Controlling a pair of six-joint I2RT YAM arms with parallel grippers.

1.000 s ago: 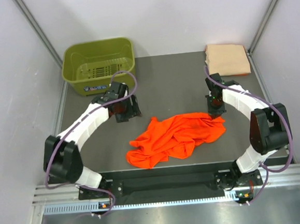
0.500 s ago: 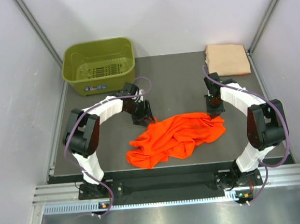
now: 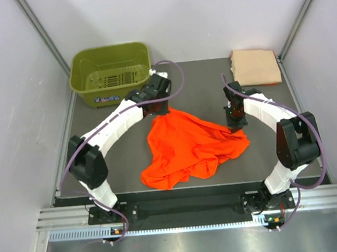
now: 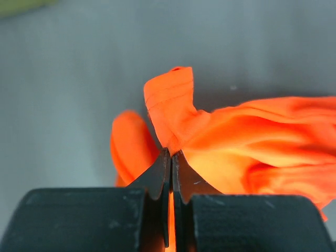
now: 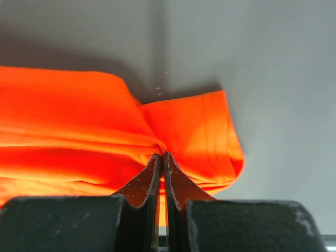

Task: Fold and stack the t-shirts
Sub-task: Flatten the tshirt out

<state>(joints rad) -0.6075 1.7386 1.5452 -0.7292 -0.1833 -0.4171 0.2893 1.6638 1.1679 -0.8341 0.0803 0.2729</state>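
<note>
The bright orange t-shirt (image 3: 187, 145) lies crumpled on the dark table, one corner drawn up and back to the left. My left gripper (image 3: 158, 109) is shut on that far left corner (image 4: 168, 105), cloth pinched between its black jaws. My right gripper (image 3: 233, 121) is shut on the shirt's right edge (image 5: 194, 131), a hemmed flap folding over beside the jaws. The pale peach-tan t-shirt (image 3: 255, 66) lies folded flat at the table's far right corner, away from both grippers.
An olive-green plastic basket (image 3: 111, 73) stands at the far left of the table (image 3: 194, 83), just behind the left arm. Grey walls with metal posts close in the sides and back. The arm bases sit on a rail at the near edge.
The left gripper moved right to the shirt, shut on its left corner and pulled it back toward the basket, stretching the cloth. The right gripper kept its hold and shifted slightly left.
</note>
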